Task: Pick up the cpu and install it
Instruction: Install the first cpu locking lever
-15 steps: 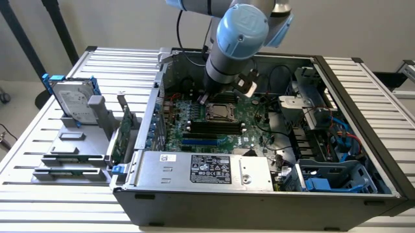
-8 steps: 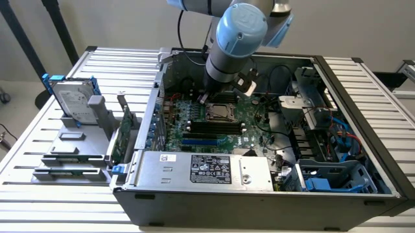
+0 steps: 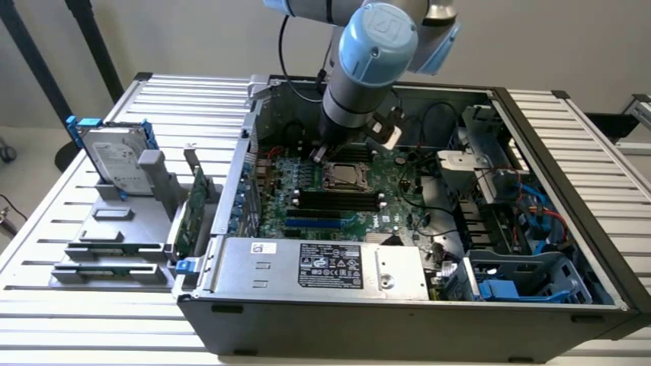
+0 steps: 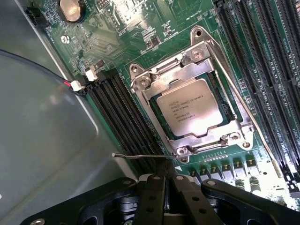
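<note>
1 cpu (image 4: 189,108), 1 hdd (image 3: 114,160), 1 pc case (image 3: 407,328)

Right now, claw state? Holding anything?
Claw: closed, not holding the cpu, which lies in the socket.

Cpu (image 4: 189,107) seated in socket (image 4: 174,74) on motherboard (image 4: 136,28) inside case (image 3: 407,324); hard drive (image 3: 112,156) outside case, exterior view's left.

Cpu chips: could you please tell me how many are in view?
1. The cpu lies within the metal frame on the motherboard, near the shut gripper. Others may be hidden in the case.
</note>
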You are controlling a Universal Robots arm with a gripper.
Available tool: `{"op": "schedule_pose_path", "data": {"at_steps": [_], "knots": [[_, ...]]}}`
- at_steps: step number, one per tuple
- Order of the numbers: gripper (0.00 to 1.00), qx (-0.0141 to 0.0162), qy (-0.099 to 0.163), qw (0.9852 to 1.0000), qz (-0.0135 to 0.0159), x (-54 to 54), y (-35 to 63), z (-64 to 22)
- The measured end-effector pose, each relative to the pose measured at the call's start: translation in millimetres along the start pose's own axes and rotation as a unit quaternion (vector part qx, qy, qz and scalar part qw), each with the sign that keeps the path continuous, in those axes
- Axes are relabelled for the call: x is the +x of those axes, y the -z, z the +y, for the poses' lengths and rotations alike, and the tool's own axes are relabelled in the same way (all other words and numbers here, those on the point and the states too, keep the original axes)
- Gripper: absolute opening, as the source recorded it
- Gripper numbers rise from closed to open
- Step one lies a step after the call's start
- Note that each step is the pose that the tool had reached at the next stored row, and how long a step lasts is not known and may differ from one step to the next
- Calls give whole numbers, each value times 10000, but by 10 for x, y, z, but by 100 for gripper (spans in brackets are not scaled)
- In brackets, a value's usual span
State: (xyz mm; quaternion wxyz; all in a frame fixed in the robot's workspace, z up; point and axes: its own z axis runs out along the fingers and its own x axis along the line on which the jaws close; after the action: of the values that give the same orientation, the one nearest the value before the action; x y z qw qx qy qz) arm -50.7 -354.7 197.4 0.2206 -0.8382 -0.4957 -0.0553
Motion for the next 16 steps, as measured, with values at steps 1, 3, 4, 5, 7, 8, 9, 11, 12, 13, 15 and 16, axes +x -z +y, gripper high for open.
{"op": "schedule_pose_path", "data": {"at_steps": [1,3,4,5,7,8,9,11,12,13,15,16], "knots": [[11,-3,-1,10000,-6,3,-4,-1],[11,-9,-2,10000,-16,9,-10,-3],[11,-12,-3,10000,-21,11,-14,-3],[11,-14,-3,10000,-24,14,-17,-4],[11,-16,-4,10000,-27,17,-23,-2],[11,-17,-4,10000,-28,19,-25,1],[11,-17,-4,10000,-29,21,-27,4],[11,-18,-5,10000,-31,26,-30,11],[11,-18,-5,10000,-31,28,-31,16],[11,-18,-5,10000,-31,31,-33,21],[11,-18,-5,10000,-31,37,-35,34],[11,-18,-5,10000,-31,41,-35,41]]}}
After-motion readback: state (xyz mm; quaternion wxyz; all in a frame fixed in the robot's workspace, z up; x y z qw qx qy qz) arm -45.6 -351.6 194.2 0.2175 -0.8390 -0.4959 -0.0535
